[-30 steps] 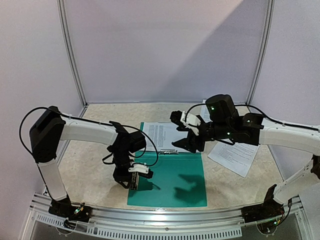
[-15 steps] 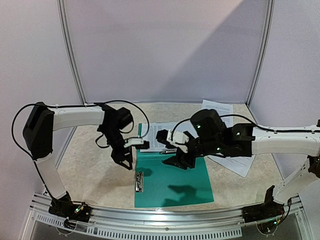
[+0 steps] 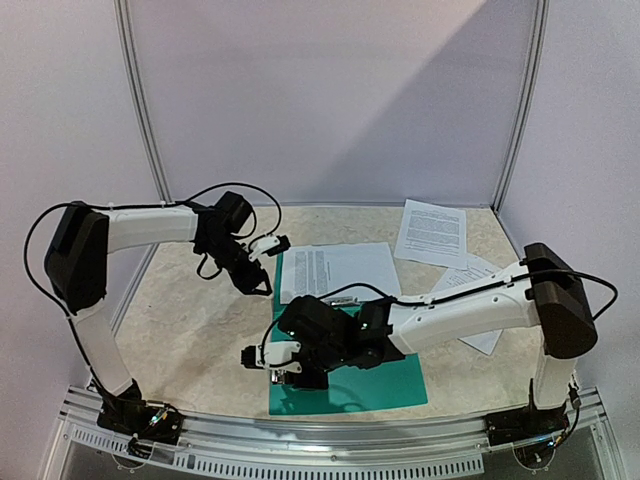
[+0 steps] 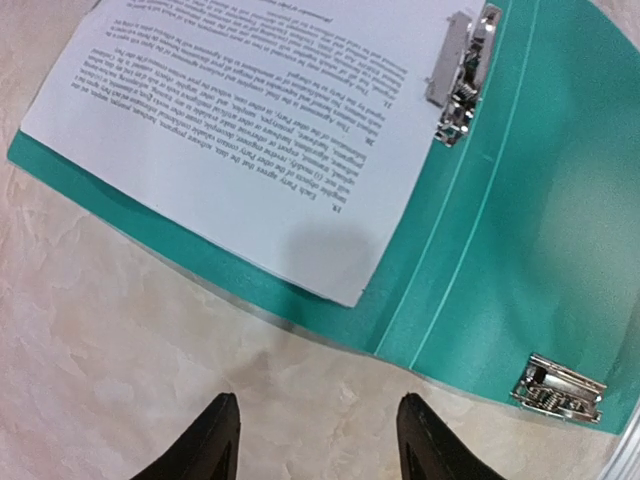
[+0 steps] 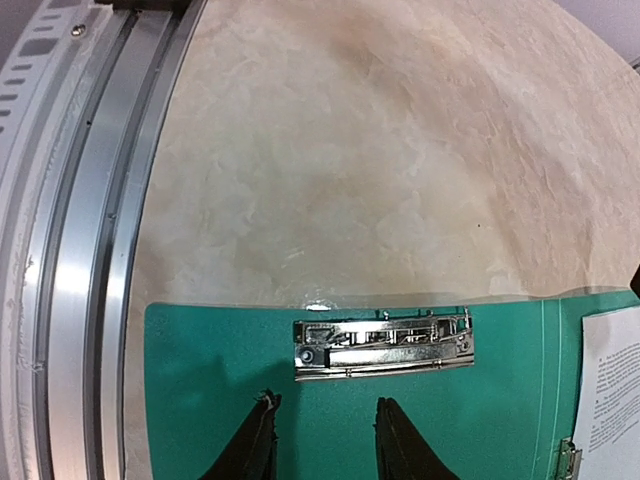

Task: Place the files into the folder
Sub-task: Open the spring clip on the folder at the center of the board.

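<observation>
Left jaws: apart, empty, above bench beside folder. Right jaws: apart, empty, over folder's near clip. Files: one sheet on open folder, others loose on bench. Likely light, floppy, slick; pinch an edge.

You're looking into three-sided booth. Back wall: plain pale lilac panel; left wall and right wall same finish. Slim metal post at far-left corner, twin post at far-right corner. Diagonal light split across back wall: upper left brighter, lower right in soft shade. Tabletop: beige, marbled, faint sheen. Aluminium rail with slotted strip runs along near edge.
</observation>
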Robot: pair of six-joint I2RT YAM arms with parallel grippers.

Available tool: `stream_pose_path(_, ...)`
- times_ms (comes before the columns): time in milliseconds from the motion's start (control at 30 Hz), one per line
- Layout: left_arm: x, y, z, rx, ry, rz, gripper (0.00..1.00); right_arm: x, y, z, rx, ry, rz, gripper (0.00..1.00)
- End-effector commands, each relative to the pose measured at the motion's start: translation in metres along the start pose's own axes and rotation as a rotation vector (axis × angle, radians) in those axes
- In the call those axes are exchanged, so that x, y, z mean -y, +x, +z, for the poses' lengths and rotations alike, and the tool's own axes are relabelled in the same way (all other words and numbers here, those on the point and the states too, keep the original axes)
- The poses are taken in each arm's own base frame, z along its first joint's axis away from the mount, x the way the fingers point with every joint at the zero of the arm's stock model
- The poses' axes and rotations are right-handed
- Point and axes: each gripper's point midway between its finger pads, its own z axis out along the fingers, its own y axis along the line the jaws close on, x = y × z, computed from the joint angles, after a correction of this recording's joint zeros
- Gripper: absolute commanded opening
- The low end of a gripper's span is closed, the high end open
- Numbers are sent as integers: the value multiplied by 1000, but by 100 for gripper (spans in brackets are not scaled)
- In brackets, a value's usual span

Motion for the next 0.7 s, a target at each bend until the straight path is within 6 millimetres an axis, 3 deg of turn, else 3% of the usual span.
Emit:
stream_pose_path(0, -4, 2, 22, -14, -36, -60, 55, 2, -14, 11, 33, 0, -46, 33)
stream_pose_path(167, 5, -2, 30, -26, 28, -147, 55, -11, -10, 36, -24, -38, -93, 27)
stream_pose_path(267, 16, 4, 40, -57, 105, -242, 55, -19, 3, 47, -69, -60, -97, 23)
stream_pose_path(400, 25, 11, 50, -47, 150, -313, 53, -21, 8, 49, -81, -66, -93, 20)
stream_pose_path(667, 23, 13, 60, -35, 140, -336, 52, -28, 14, 56, -104, -81, -104, 18)
